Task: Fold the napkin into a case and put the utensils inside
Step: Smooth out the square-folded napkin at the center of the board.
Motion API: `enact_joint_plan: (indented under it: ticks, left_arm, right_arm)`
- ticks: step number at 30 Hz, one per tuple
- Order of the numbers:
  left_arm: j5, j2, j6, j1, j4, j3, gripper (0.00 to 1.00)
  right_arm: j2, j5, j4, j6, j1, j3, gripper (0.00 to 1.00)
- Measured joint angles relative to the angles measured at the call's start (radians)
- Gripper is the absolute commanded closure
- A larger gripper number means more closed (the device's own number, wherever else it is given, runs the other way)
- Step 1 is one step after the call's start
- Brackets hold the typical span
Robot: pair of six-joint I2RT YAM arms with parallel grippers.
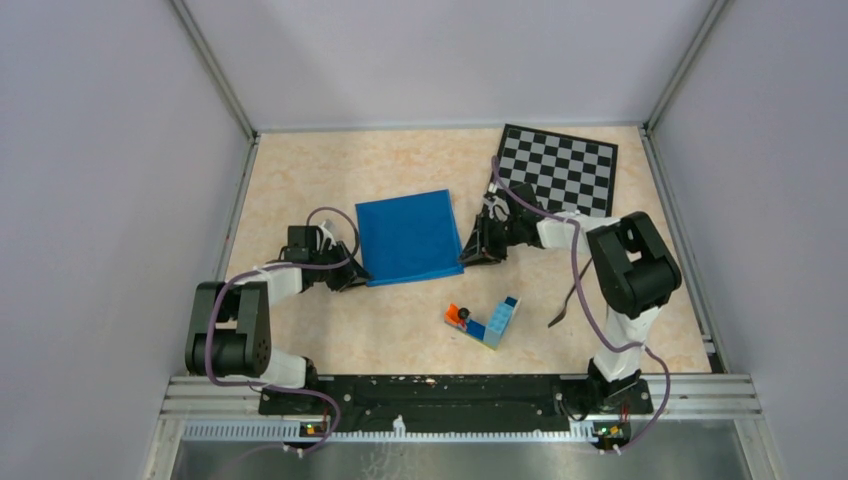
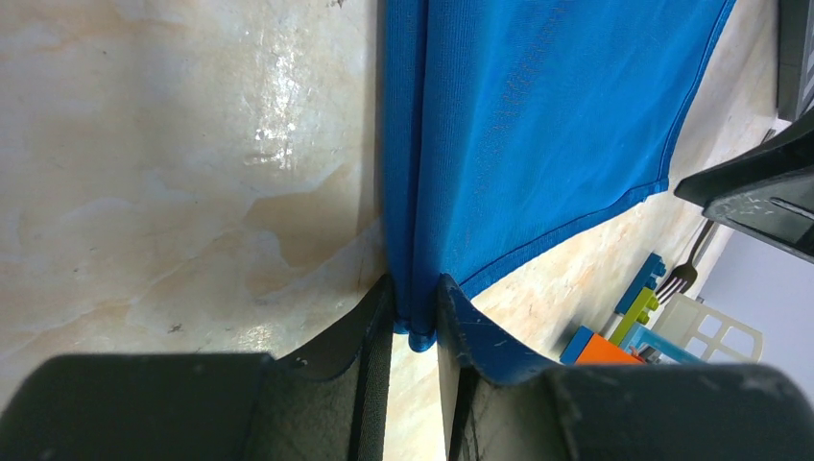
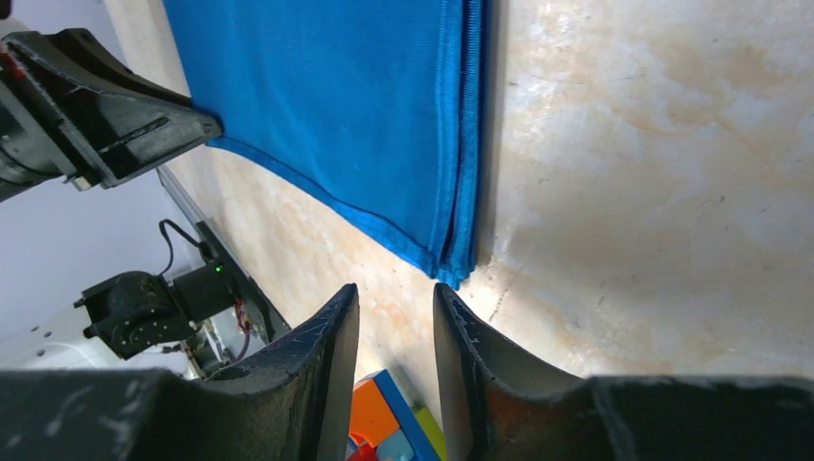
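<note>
The bright blue napkin (image 1: 408, 237) lies folded into a rough square in the middle of the table. My left gripper (image 1: 350, 278) is at its near left corner. In the left wrist view the gripper (image 2: 415, 305) is shut on the bunched napkin corner (image 2: 419, 336). My right gripper (image 1: 478, 255) is at the near right corner. In the right wrist view it (image 3: 395, 293) is open with a narrow gap, and the napkin's layered corner (image 3: 451, 269) lies just beyond the tips, not between them. The dark fork (image 1: 565, 305) lies near the right arm. The knife is not in view.
A block of blue, orange and green toy bricks (image 1: 485, 320) sits in front of the napkin, also in the left wrist view (image 2: 629, 322). A chessboard (image 1: 560, 168) lies at the back right. Metal frame rails border the table.
</note>
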Motion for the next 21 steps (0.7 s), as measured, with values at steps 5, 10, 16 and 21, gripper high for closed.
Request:
enact_joint_plan:
  ticks: [5,10,16,21]
  left_arm:
    - [0.000,-0.005,0.000,0.000,0.004,-0.005,0.71]
    - [-0.001,-0.006,0.000,0.000,0.005,-0.006,0.72]
    - [-0.002,-0.006,0.000,0.000,0.010,-0.009,0.72]
    - [-0.002,-0.006,-0.002,-0.001,0.011,-0.010,0.73]
  right_arm:
    - [-0.022,-0.004,0.003,0.001,0.000,0.000,0.68]
    - [-0.020,-0.006,0.021,0.009,0.000,0.000,0.71]
    - [0.010,-0.024,0.064,0.027,0.000,-0.004,0.72]
    - [0.029,-0.026,0.068,0.029,0.000,-0.018,0.69]
